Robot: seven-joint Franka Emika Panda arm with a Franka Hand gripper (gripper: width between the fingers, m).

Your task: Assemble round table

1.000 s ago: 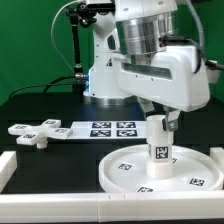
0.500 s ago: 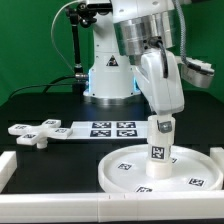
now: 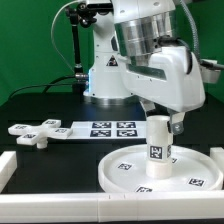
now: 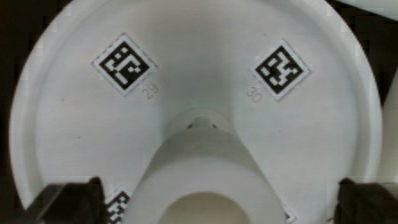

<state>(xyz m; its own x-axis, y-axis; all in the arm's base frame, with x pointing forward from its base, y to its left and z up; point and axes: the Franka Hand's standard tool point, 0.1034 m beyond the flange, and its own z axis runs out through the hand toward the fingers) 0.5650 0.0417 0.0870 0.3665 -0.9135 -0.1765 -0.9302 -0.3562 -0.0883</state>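
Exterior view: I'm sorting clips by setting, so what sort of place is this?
Most likely a robotics lab bench: a robot arm over a black table, a marker board, and tagged white parts such as the round disc.

Round disc (image 3: 112, 172), leg (image 3: 158, 132) & cross-shaped foot (image 3: 35, 132): smooth white plastic w/ slight sheen. Tabletop (image 3: 40, 105): matt black. Arm shell (image 3: 168, 72): glossy white.

The black table (image 3: 40, 105) carries the cross-shaped foot (image 3: 32, 131) at the exterior view's left, the marker board (image 3: 105, 129) just beside it, the round disc (image 3: 113, 173) nearer the camera, and white edging bars (image 3: 50, 200).
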